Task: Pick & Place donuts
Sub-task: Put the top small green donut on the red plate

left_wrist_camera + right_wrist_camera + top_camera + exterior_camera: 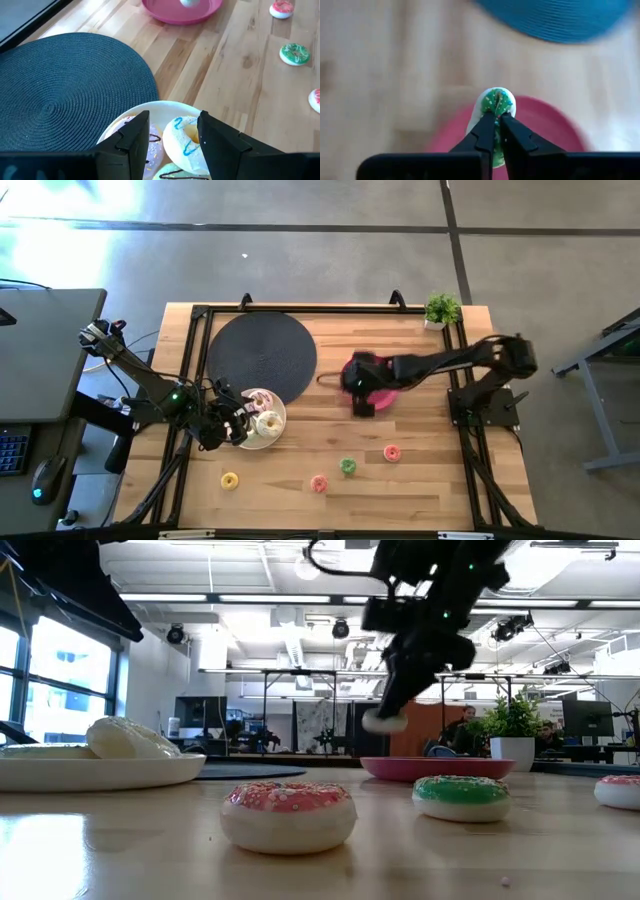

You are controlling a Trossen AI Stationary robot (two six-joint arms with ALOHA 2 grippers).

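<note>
Right claw (495, 122) grips green donut (496, 102) above pink plate (545, 125).

Small green-sprinkled donut (496, 102) held on edge, pinched through its ring above a pink plate (385, 395). Several larger iced donuts heaped on a white plate (150, 107) beside a dark round mat (262, 358), one with white icing and blue squiggles (182, 141), one pinkish and partly hidden (152, 145). Four small donuts lying flat and well apart on bare wood near the table's front: yellow (230, 479), pink-sprinkled (319, 483), green (348, 466) and another pink-sprinkled (392, 452).
</note>
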